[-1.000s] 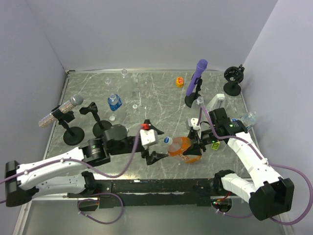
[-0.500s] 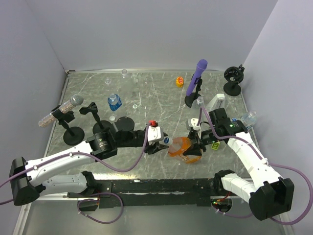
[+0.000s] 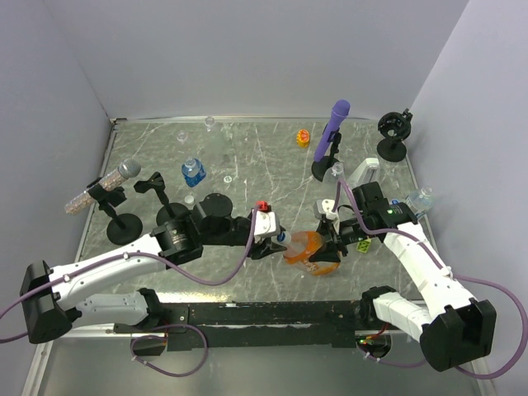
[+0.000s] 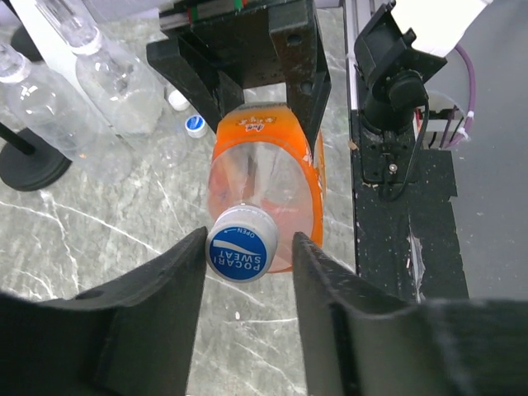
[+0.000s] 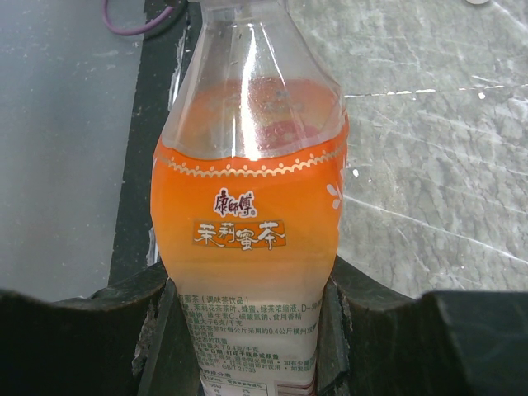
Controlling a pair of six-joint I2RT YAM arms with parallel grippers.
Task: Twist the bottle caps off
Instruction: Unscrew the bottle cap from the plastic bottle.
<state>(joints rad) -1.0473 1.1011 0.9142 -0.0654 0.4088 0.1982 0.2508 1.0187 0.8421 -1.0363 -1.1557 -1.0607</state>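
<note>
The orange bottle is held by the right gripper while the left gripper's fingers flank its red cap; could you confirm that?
Not quite: the cap is blue, not red, as the left wrist view shows; the rest holds.

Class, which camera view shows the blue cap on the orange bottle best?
Left wrist: the blue cap faces the lens, lettering readable. Top external shows it only as a speck; right wrist shows the orange bottle, cap cropped out.
</note>
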